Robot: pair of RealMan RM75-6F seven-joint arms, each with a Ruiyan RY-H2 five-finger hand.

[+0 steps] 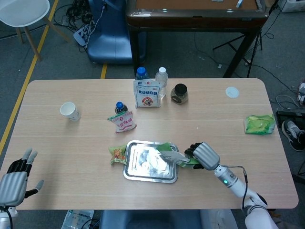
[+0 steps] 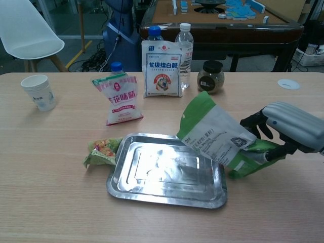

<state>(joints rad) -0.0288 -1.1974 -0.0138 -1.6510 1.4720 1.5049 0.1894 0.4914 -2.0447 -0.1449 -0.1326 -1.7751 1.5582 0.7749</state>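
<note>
My right hand grips a green and white snack pouch by its lower end, holding it tilted over the right edge of a shiny metal tray. A small crumpled snack bag lies against the tray's left edge. My left hand hovers near the table's front left corner with its fingers spread, holding nothing; the chest view does not show it.
Behind the tray stand a pink-and-white bag, a white bag, two water bottles, a blue-capped bottle and a dark jar. A paper cup sits far left, a white lid and green bag far right.
</note>
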